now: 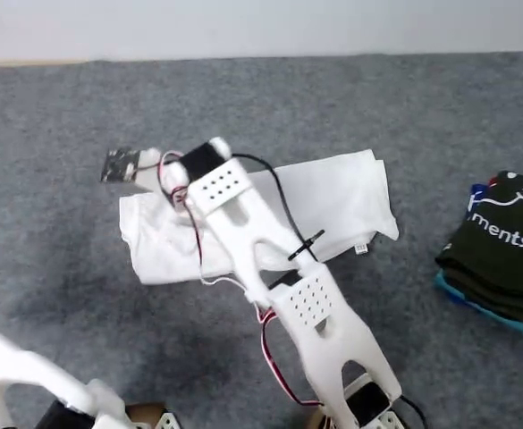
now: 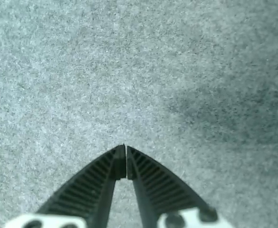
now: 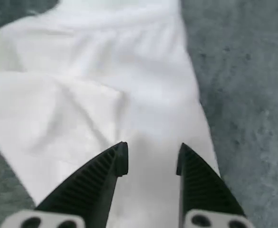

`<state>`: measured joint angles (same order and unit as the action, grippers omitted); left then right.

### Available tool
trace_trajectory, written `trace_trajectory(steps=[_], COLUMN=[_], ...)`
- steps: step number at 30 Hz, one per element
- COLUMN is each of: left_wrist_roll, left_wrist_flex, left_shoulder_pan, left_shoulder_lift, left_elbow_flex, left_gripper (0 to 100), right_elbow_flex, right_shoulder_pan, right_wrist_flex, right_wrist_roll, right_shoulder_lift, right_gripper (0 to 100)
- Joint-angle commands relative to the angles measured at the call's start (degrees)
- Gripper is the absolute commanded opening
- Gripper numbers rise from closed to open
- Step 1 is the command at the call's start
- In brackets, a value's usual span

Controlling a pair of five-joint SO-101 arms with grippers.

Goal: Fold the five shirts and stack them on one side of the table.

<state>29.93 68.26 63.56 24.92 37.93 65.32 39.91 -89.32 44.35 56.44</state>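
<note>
Item 1. White shirt (image 1: pixel 350 201): lay near the middle of the grey-covered table (image 1: pixel 64 268), spread out lengthwise, smoother at the end nearer the stack and rumpled at the other end. A small label (image 1: pixel 361 248) stuck out at its near edge. In the right wrist view the shirt (image 3: pixel 105 95) showed soft creases and one long edge lying against the grey cover.

Item 2. Stack of folded shirts (image 1: pixel 502 250): sat at the table's right edge in the high view, well apart from the white shirt. A dark shirt with white print lay on top and a light blue shirt (image 1: pixel 476 299) at the bottom. The layers between could not be counted.

Item 3. Right arm (image 1: pixel 243 214): stretched from the near edge across the white shirt, with its wrist over the rumpled end. The right end effector (image 3: pixel 150 159) was released, its fingers spread apart just above the white cloth and gripping nothing.

Item 4. Left arm (image 1: pixel 29 371): sat low at the near left corner, away from both the shirt and the stack. The left end effector (image 2: pixel 126 149) was clenched, its tips meeting over bare grey table cover (image 2: pixel 129 71) with nothing between them.
</note>
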Motion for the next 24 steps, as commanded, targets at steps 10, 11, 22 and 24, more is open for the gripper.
trace_trajectory(steps=[10,11,22,24], left_wrist_roll=[0.53,0.53,0.53,0.53], left_wrist_flex=[0.18,0.18,0.35,0.44], left_shoulder_pan=[-1.58,-1.58,-1.58,-1.58], left_shoulder_lift=[1.58,1.58,1.58,1.58], left_elbow_flex=[2.42,2.42,2.15,2.15], left_gripper=[1,1,1,1], right_elbow_flex=[12.57,12.48,-9.58,-10.02], right_shoulder_pan=[-3.12,-2.51,4.35,4.79], right_wrist_flex=[-13.05,-14.11,-13.49,-12.88], right_wrist_roll=[-8.26,-8.53,-11.87,-11.96], right_shoulder_lift=[-0.92,-1.27,-7.96,-6.55], right_gripper=[0.5,1.9,1.0,1.0])
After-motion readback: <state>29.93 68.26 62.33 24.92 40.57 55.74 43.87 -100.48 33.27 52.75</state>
